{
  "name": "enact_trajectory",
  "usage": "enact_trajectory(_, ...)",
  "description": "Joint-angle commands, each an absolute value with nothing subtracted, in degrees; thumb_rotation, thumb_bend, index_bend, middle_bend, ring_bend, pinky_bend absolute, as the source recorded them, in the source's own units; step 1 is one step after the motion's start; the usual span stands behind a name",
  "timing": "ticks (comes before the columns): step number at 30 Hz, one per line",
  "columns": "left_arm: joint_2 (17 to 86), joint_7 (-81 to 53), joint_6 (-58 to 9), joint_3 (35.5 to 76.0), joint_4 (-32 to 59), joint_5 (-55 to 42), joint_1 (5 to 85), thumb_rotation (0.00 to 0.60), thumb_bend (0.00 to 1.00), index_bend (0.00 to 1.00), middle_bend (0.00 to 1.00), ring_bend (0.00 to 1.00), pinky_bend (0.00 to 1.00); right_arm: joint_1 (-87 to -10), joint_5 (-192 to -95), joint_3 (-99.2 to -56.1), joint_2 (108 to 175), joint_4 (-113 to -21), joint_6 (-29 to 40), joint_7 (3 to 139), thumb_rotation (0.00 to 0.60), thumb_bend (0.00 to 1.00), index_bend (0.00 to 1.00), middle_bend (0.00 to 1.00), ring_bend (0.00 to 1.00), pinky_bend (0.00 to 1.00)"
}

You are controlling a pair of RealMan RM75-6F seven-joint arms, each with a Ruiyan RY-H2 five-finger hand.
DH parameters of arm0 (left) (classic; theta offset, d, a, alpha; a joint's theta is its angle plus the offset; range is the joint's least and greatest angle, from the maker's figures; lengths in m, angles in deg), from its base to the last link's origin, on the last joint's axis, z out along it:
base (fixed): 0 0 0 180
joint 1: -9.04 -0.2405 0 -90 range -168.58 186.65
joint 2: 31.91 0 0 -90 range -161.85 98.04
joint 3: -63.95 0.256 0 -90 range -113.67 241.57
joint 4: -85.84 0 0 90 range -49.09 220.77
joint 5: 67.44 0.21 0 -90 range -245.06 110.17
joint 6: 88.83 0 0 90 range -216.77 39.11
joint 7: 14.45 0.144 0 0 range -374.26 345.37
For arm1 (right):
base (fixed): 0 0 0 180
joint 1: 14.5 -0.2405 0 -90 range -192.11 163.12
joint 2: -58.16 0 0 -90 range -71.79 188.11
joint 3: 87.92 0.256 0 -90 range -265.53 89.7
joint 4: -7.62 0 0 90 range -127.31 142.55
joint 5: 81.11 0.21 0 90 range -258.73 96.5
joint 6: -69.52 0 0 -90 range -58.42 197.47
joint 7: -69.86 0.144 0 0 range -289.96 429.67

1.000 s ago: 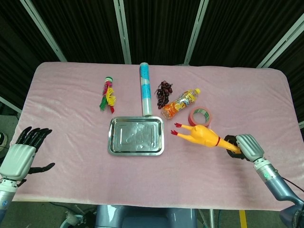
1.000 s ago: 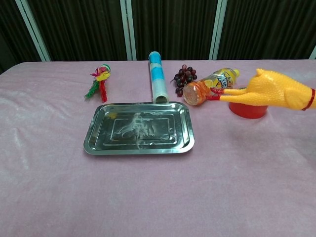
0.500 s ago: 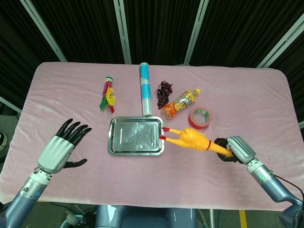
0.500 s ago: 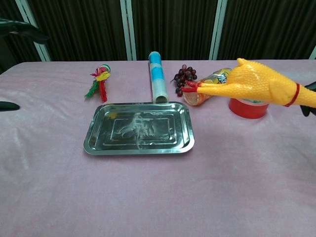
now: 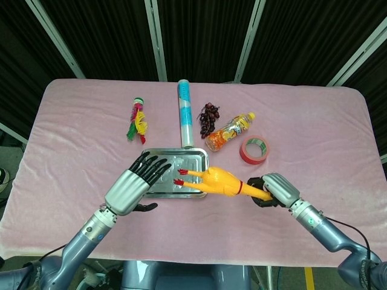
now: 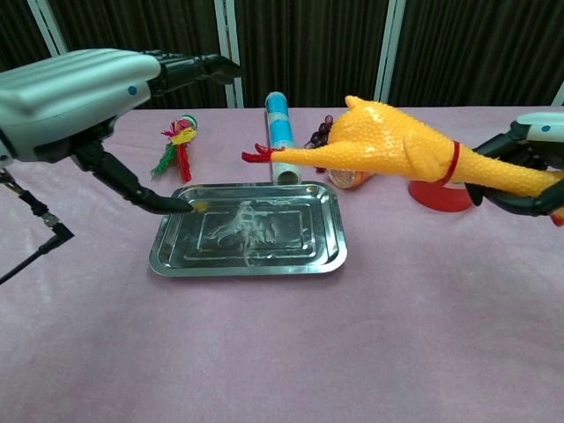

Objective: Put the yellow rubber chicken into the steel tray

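The yellow rubber chicken (image 6: 397,150) was held by its head end in the right hand (image 5: 270,190), carried level above the table, its feet over the right part of the steel tray (image 6: 167,251). The left hand (image 5: 134,184) was spread, holding nothing, over the tray's left edge. Transport step judged under way; left-hand grasp of the chicken's feet end called for next.

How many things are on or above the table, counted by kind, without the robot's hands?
Toys: 2, the rubber chicken and the feather toy
Containers: 2, the steel tray and the drink bottle
Rolls: 2, the film roll and the red tape
Fruit: 1, the grapes
Total: 7
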State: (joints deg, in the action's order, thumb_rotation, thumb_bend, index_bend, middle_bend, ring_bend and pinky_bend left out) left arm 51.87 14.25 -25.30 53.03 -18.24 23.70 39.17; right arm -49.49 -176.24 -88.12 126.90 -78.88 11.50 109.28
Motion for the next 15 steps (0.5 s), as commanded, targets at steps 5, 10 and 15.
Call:
enact_trajectory(5, 58.84, 16.02, -24.98, 51.52, -14.3, 21.54, 41.96, 0.6, 0.0, 0.04, 0.07, 0.07, 0.06, -51.64, -173.94, -86.58, 127.27, -82.48, 14.36, 107.03, 0.6, 1.0, 1.0, 0.79, 0.72, 0.86)
enact_trajectory(10, 61.46, 16.37, -25.62, 50.86, -13.03, 19.93, 43.49, 0.6, 0.0, 0.04, 0.07, 0.07, 0.06, -52.95, -173.23, -85.98, 127.84, -83.95, 15.91, 106.43, 0.6, 1.0, 1.0, 0.79, 0.72, 0.86)
enact_trajectory(15, 63.44, 17.06, -25.83, 50.01, -12.73, 18.61, 44.87, 0.6, 0.0, 0.05, 0.07, 0.07, 0.06, -53.66, -172.56, -85.74, 128.32, -84.81, 16.83, 105.61, 0.6, 1.0, 1.0, 0.79, 0.72, 0.87)
